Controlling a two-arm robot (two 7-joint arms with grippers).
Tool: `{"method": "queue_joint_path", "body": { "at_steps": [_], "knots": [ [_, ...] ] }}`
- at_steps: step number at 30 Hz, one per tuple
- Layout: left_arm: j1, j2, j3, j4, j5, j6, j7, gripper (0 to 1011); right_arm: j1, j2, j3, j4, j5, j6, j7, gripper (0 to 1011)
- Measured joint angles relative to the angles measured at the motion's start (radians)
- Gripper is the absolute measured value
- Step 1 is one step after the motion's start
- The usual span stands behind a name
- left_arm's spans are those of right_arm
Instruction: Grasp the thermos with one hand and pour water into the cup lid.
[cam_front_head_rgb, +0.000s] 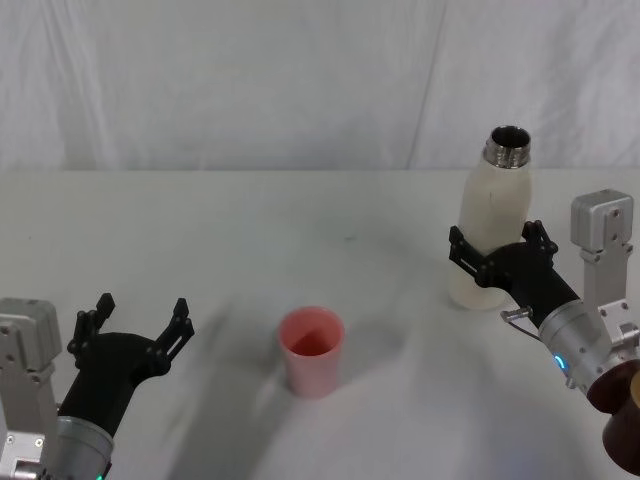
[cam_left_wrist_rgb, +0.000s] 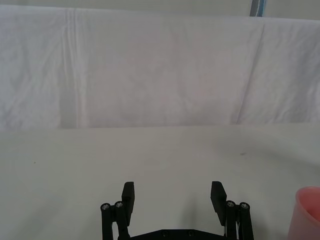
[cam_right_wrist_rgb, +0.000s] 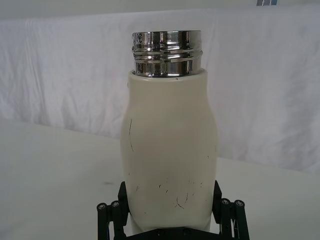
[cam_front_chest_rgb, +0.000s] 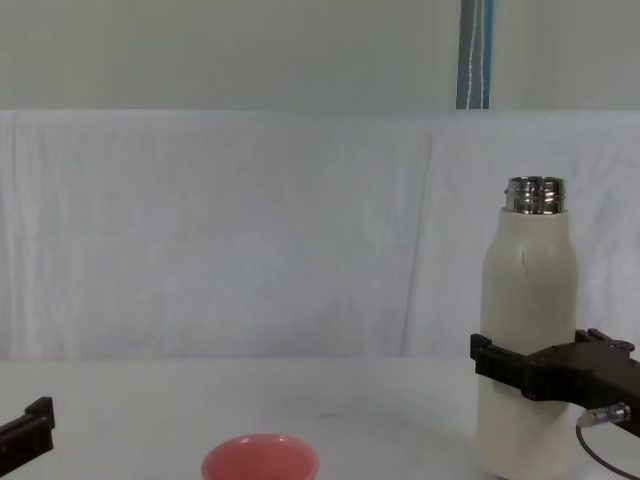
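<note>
Right gripper (cam_front_head_rgb: 495, 255): was at the right of the table, its black fingers (cam_right_wrist_rgb: 112, 212) set on either side of the thermos's lower body, closed against it.
Thermos (cam_front_head_rgb: 494, 222): cream-white bottle with a shiny threaded steel neck, uncapped; stood upright between the right gripper's fingers. Whether its base touched the table (cam_front_head_rgb: 300, 215) could not be told. Fine dark scratches marked its lower body in the right wrist view (cam_right_wrist_rgb: 170, 165).
Cup lid (cam_front_head_rgb: 311, 351): salmon-pink, upright and open-topped; stood on the table between the two grippers, well apart from the thermos, to the left of the right gripper and nearer the robot. It was partly in frame at the right edge, well clear of the left gripper's right fingertip, in the left wrist view (cam_left_wrist_rgb: 306, 212).
Left gripper (cam_front_head_rgb: 140, 322): was low at the left of the table, fingers (cam_left_wrist_rgb: 128, 197) spread wide, nothing between them.
Backdrop: white cloth (cam_front_chest_rgb: 250, 230) hung behind the table.
</note>
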Motion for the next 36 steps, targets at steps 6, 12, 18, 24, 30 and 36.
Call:
{"method": "queue_joint_path", "body": {
  "at_steps": [6, 12, 18, 24, 30, 36],
  "knots": [
    [0.000, 0.000, 0.000, 0.000, 0.000, 0.000, 0.000, 1001, 0.003, -0.001, -0.003, 0.005, -0.002, 0.003, 0.000, 952],
    [0.000, 0.000, 0.000, 0.000, 0.000, 0.000, 0.000, 1001, 0.004, 0.000, -0.004, 0.008, -0.003, 0.009, 0.000, 952],
    [0.000, 0.000, 0.000, 0.000, 0.000, 0.000, 0.000, 1001, 0.007, 0.000, -0.005, 0.012, -0.003, 0.012, 0.000, 952],
    [0.000, 0.000, 0.000, 0.000, 0.000, 0.000, 0.000, 1001, 0.010, 0.000, -0.007, 0.016, -0.004, 0.016, 0.000, 952],
    [0.000, 0.000, 0.000, 0.000, 0.000, 0.000, 0.000, 1001, 0.011, 0.000, -0.007, 0.019, -0.005, 0.018, 0.000, 952],
    [0.000, 0.000, 0.000, 0.000, 0.000, 0.000, 0.000, 1001, 0.011, 0.000, -0.007, 0.023, -0.005, 0.023, 0.000, 952]
  ]
}}
